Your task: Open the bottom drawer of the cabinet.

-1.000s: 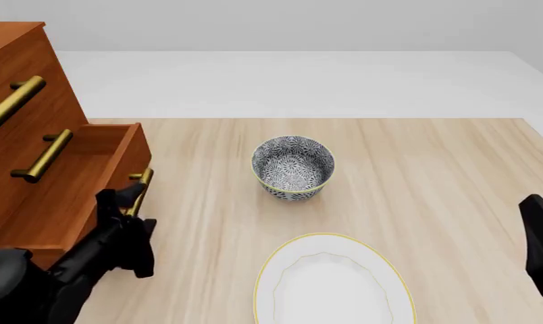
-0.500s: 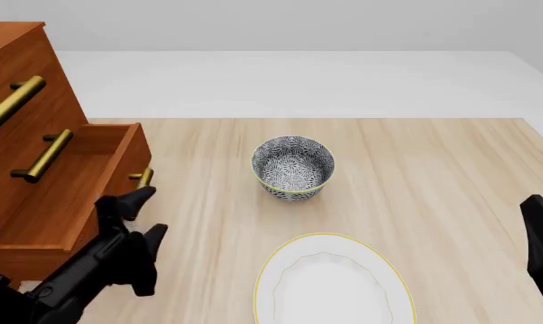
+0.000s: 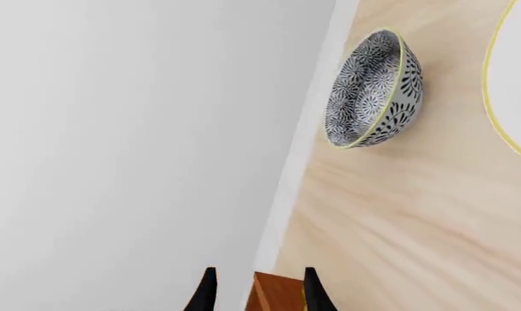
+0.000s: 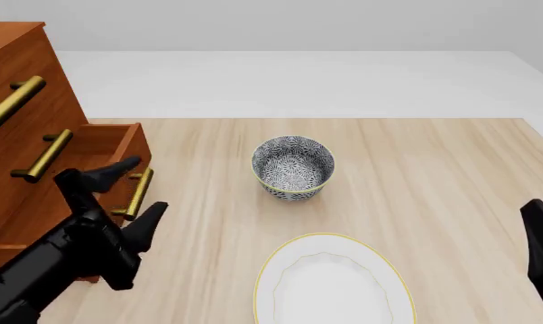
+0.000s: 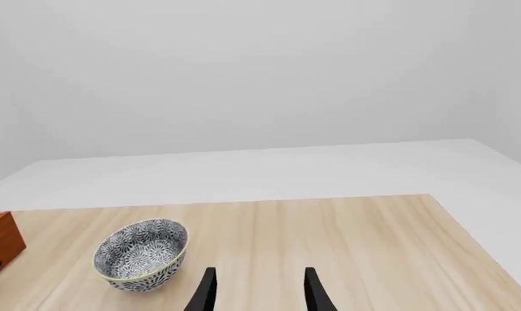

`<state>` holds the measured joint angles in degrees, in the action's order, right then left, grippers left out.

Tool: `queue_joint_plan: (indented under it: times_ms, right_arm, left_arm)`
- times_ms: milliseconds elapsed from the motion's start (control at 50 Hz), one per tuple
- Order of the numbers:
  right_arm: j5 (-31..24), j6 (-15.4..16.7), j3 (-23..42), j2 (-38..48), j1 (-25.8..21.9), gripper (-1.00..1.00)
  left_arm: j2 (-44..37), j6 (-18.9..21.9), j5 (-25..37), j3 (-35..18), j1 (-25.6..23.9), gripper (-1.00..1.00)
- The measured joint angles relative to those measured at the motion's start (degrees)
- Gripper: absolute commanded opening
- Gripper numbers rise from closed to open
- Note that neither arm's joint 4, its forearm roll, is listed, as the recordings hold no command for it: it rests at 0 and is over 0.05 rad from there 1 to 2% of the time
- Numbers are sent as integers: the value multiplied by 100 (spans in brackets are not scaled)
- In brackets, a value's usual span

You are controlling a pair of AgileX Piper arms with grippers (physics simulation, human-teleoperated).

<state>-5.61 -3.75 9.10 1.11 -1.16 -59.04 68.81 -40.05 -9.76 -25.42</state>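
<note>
Reddish-brown wood at the far left: the cabinet (image 4: 19,88), tall, with three brass bar handles down its front. Lowest of the three, the bottom drawer (image 4: 91,169), pulled out toward the right over the table (image 4: 433,175), its open box showing from above and its brass handle (image 4: 138,194) on the front panel. Just in front of that handle, the left gripper (image 4: 127,192), black, spread wide, one finger (image 4: 117,169) up near the drawer's upper front corner and the other lower, to the near right of the handle; nothing clasped between them, handle close by but not gripped. From the left wrist, two dark fingertips (image 3: 207,293) parted with only a corner of the wooden drawer (image 3: 273,295) between them. Farther right, toward the table's middle, a patterned bowl (image 4: 293,167), blue-black on white with a yellow rim, upright and well apart from the drawer. Near of the bowl, a white plate (image 4: 333,283) with a yellow edge, partly cut off by the near edge of the front view. At the near right edge, the right gripper (image 5: 257,291), seen from the front only as a dark block, well apart from everything; from its own wrist, two fingertips parted with bare table between, holding nothing, the bowl (image 5: 142,253) ahead of it and a bit of the drawer (image 5: 3,241) at the table's left.
</note>
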Motion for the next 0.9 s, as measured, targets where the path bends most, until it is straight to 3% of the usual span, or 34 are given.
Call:
queue_joint_plan:
  times_ms: [300,640,900]
  right_arm:
    - [-35,0,-27,-73,-14,100]
    - [-61,-7,-28,-99,-27,100]
    - [-140,-14,41,-107,-37,100]
  left_arm:
    - [1181,-817,2051,-896,143,100]
    - [1663,-2988,5158,-2781,622,100]
    - [1452,-4547,6824,-3751,1072,100]
